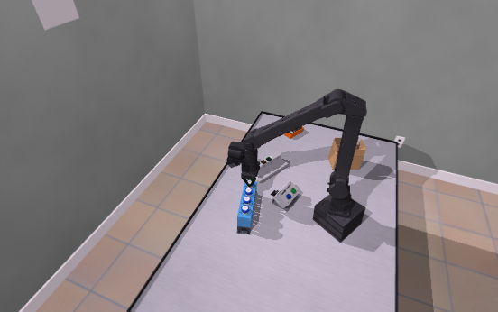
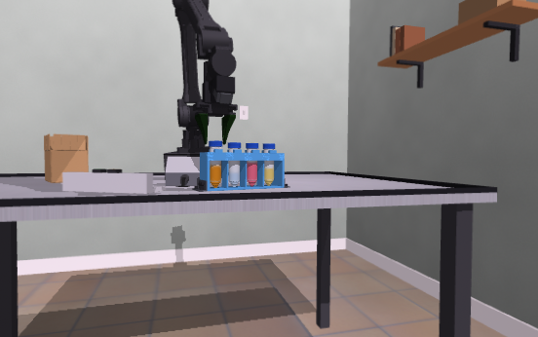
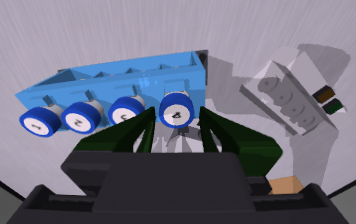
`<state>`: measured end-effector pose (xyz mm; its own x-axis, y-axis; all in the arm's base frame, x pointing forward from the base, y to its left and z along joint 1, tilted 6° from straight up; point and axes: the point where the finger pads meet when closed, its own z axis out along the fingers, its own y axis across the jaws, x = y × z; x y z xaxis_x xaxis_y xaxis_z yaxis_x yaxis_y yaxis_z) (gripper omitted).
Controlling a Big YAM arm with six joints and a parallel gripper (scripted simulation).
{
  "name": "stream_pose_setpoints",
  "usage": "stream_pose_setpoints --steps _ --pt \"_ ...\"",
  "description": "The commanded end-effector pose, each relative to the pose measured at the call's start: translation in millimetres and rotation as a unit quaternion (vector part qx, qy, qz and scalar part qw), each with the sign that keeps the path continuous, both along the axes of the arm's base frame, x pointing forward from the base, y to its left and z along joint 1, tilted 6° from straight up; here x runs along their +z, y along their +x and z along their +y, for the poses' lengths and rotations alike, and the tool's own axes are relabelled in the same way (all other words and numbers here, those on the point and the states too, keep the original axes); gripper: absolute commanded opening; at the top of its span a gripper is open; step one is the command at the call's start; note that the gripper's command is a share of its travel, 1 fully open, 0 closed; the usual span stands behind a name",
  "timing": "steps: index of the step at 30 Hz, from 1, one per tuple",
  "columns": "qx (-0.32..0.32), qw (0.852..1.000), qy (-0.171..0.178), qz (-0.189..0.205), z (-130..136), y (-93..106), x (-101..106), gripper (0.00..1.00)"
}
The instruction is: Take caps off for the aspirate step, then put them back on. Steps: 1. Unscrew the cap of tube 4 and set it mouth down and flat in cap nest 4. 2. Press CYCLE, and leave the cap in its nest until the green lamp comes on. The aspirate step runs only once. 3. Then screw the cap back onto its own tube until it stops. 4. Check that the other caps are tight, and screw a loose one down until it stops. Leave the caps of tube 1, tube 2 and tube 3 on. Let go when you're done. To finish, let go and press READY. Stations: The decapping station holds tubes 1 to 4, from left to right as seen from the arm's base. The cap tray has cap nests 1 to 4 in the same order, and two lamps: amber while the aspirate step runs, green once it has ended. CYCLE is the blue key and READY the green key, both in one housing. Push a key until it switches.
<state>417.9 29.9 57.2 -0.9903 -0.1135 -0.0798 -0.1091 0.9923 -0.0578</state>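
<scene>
The blue decapping station (image 1: 244,219) (image 2: 244,156) (image 3: 192,85) holds four tubes, all capped. Blue cap 4 (image 2: 215,144) (image 3: 176,112) is on its tube. My gripper (image 1: 249,181) (image 2: 215,142) (image 3: 177,111) points down, part open, its fingertips either side of cap 4 at about its top, with a gap on both sides in the wrist view. Cap 3 (image 1: 248,191) (image 2: 234,145) (image 3: 125,112), cap 2 (image 1: 246,199) (image 2: 251,146) (image 3: 80,119) and cap 1 (image 1: 244,208) (image 2: 269,146) (image 3: 39,124) are on. The grey cap tray (image 1: 272,169) (image 2: 107,181) shows empty nests; the amber lamp (image 3: 324,94) and green lamp (image 3: 332,106) look dark.
The key housing (image 1: 281,198), with blue CYCLE key (image 1: 289,197) and green READY key (image 1: 293,190), stands between station and arm base. A cardboard box (image 2: 66,158) and an orange object (image 1: 294,132) stand further off. Cap 3 is close beside one finger.
</scene>
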Motion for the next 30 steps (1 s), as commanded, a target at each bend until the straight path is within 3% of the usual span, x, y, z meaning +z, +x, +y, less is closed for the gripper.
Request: stream_pose_setpoints --steps 1,30 --pt "-0.016 1.000 0.001 -0.023 -1.0 23.5 21.0 0.49" --pt "-0.008 1.000 0.001 -0.023 8.7 23.8 22.9 0.49"
